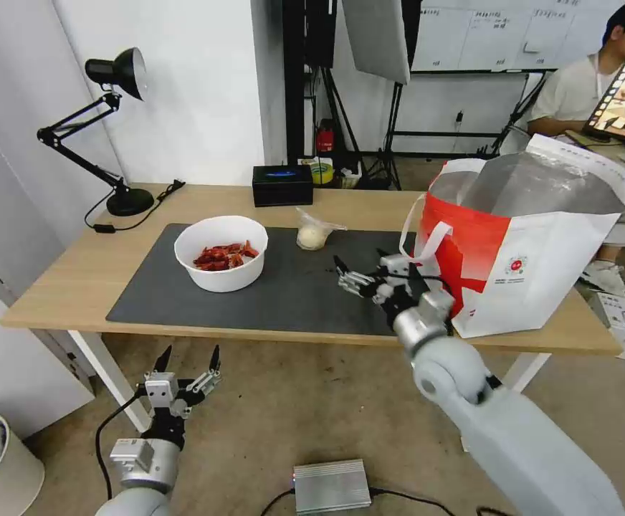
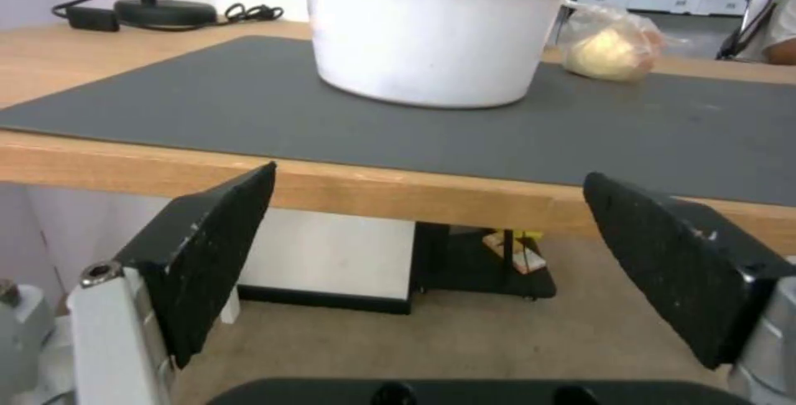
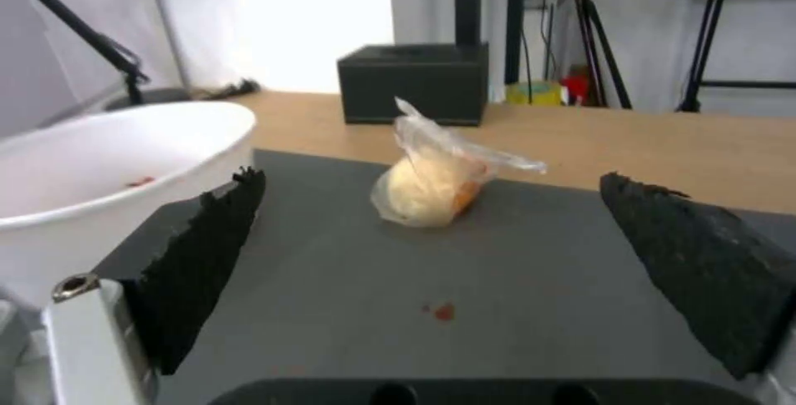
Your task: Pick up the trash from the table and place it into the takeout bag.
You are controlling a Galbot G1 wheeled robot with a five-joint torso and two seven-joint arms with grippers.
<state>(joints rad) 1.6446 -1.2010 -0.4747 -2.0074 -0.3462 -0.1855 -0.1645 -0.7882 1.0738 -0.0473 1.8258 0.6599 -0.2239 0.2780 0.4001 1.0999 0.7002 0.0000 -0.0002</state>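
At the far left of the desk point(image 1: 54, 276) a lamp point(image 1: 115, 107) stands on the bare wood near the back edge, its cable trailing beside it. The left gripper point(image 1: 189, 357) hangs below the desk's front edge, over the floor, empty, with its fingers point(image 2: 208, 249) spread wide; from its wrist camera the desk edge lies just ahead and the bowl beyond it.

The bowl point(image 1: 221, 252) sits on the left part of the mat point(image 1: 284, 294), upright, with red shell scraps inside. Behind it, on the wood at the back edge, is a black box point(image 1: 282, 185). To the right of the bowl and well apart from it, the small bag point(image 1: 314, 231) with a whitish lump lies at the back edge of the mat.

The right gripper point(image 1: 359, 266) hovers low over the mat, right of centre, with the small bag ahead of it and apart from it. Its fingers point(image 3: 199, 256) are spread wide and hold nothing. A small red speck point(image 3: 444, 311) marks the mat between gripper and bag.

The takeout bag point(image 1: 535, 265) stands upright on the right end of the desk, mouth open, foil lining showing, just beside the right arm's wrist.
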